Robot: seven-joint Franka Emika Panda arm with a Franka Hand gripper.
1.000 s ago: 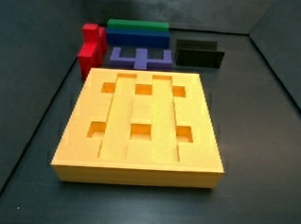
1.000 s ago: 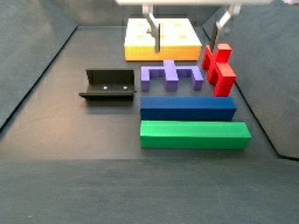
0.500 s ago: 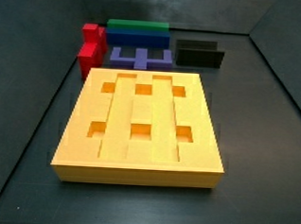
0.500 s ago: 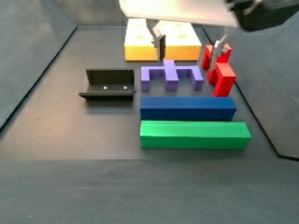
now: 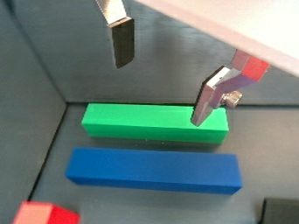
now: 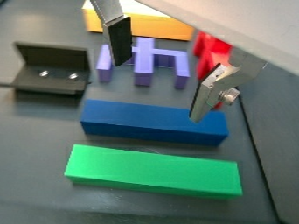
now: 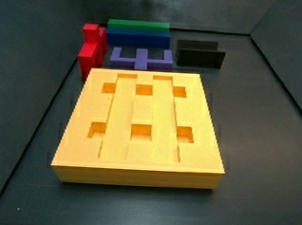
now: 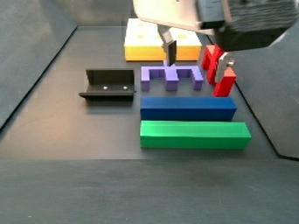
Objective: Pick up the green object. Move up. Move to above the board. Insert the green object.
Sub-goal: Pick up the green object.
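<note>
The green object (image 8: 195, 134) is a long bar lying on the floor, nearest the camera in a side view; it also shows at the far end in a side view (image 7: 139, 27) and in both wrist views (image 5: 156, 121) (image 6: 152, 171). The orange-yellow board (image 7: 147, 124) with square holes lies flat; in a side view (image 8: 142, 41) it is partly hidden behind the gripper. My gripper (image 8: 195, 58) is open and empty, hanging above the blue block and the green object. Its fingers (image 5: 121, 39) stand wide apart. It is out of the frame where the board fills the side view.
A blue block (image 8: 187, 108) lies right beside the green object. A purple comb-shaped piece (image 8: 173, 74) and red blocks (image 8: 219, 72) lie between it and the board. The dark fixture (image 8: 107, 85) stands to one side. Dark walls enclose the floor.
My gripper has turned and come lower, now over the blue block and green object. The pieces have not moved.
</note>
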